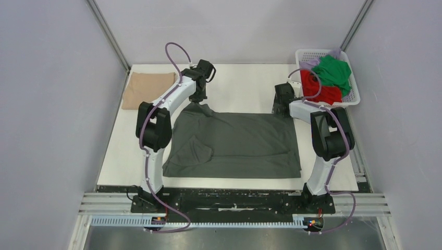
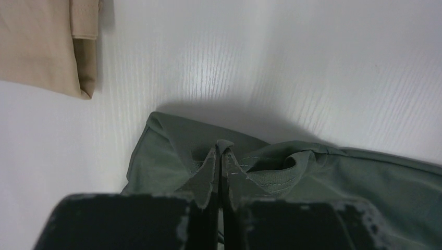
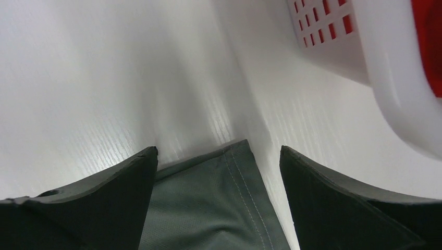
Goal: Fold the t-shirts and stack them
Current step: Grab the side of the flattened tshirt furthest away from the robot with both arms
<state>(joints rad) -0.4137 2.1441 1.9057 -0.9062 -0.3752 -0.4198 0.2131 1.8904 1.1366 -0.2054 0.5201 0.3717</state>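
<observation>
A dark grey t-shirt [image 1: 240, 143] lies spread flat on the white table, with one sleeve folded in at its near left. My left gripper [image 1: 199, 99] is at the shirt's far left corner. In the left wrist view it [image 2: 221, 151] is shut on a pinch of cloth by a sleeve's hem. My right gripper [image 1: 281, 109] is at the far right corner. Its jaws stand open on either side of the stitched hem corner [image 3: 234, 172], low over the table. A folded beige-tan t-shirt [image 1: 147, 88] lies at the far left.
A white lattice basket [image 1: 312, 52] stands at the far right, close beside my right gripper, holding green [image 1: 333, 70], red [image 1: 320, 89] and lilac [image 1: 336, 52] t-shirts. Its wall [image 3: 365, 57] fills the upper right of the right wrist view. Grey walls enclose the table.
</observation>
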